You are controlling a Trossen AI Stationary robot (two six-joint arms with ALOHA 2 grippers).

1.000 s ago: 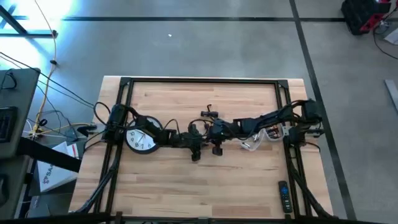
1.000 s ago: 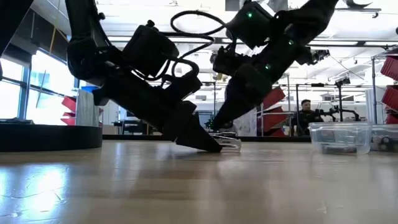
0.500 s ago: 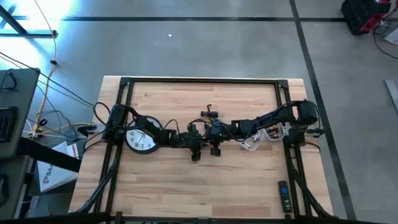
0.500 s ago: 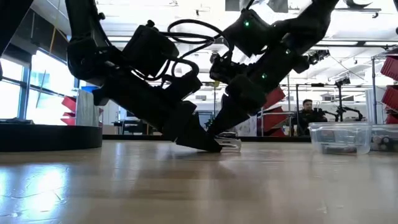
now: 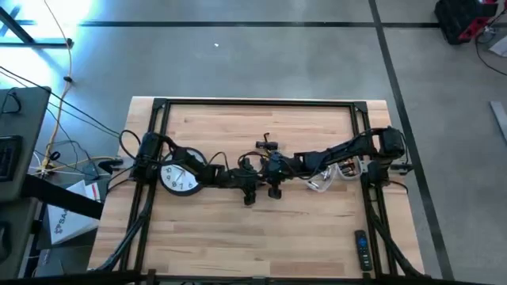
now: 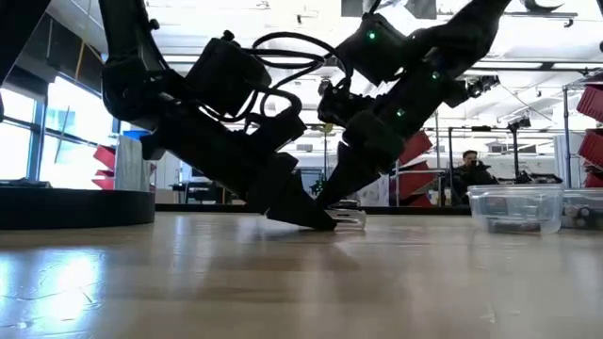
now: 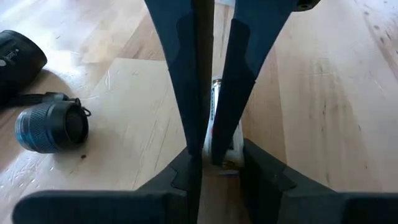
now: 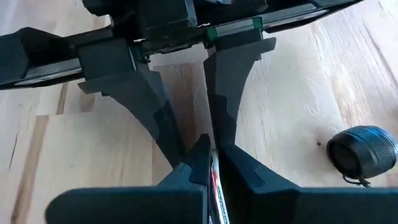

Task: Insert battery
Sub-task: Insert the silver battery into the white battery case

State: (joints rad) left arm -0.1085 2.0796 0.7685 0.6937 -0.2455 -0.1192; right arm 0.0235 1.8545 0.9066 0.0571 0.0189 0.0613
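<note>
Since a second ago the right arm has drawn in and dropped closer to the left; over the last half second almost nothing has shifted.

Both hands meet at the middle of the counter (image 5: 317, 237), tips down on the wood. The left hand (image 7: 214, 140) comes in from the left past the white-faced clock (image 5: 180, 177), which lies flat just beside that arm and is partly covered by it. Its fingers (image 7: 186, 81) stand partly apart around a pale battery (image 7: 215, 118) holder, which shows between them. The right hand (image 8: 211, 155) faces it tip to tip, fingers (image 8: 193, 155) pinched nearly closed on a battery; there the red-and-white casing is a mere sliver. From the low view the holder is a bright glint at counter level under the crossed tips.

Just beside the hands lies a black flashlight head (image 7: 51, 126), lens toward the left wrist camera, its body cut off at the frame edge. A clear plastic container (image 5: 325, 180) sits under the right arm, half hidden. A remote control (image 5: 361, 249) lies near the front right corner. Bare wood opens toward the front and back edges.
</note>
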